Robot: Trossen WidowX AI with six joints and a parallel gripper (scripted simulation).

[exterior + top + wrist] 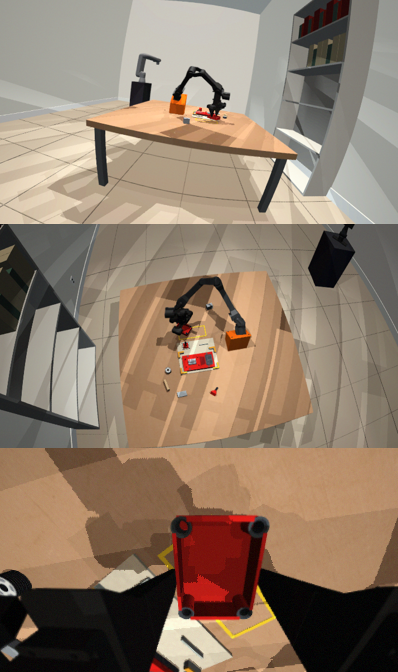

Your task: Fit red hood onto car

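Observation:
The red hood (186, 329) (216, 118) (212, 550) is between the fingers of my gripper (184, 326) (214, 115) (216, 573), which is shut on its two long sides. Its hollow side with the four dark-ringed corner bosses faces the wrist camera. The hood is above the table, beyond the jig's edge, near the yellow outline. The red chassis (201, 364) (206, 113) sits in the cream jig (194, 348) between yellow corner brackets. The silver engine block (192, 361) is on its deck, with small dark pegs around it. In the wrist view only a corner of the chassis shows.
A red part with a black post (185, 345) stands on the jig plate. A yellow outline (205, 331) (253, 627) lies beside the jig. A grey block (209, 306) (186, 120), a wheel (168, 369), a tan stick (166, 385), a grey plate (181, 394) and a red piece (214, 392) lie around.

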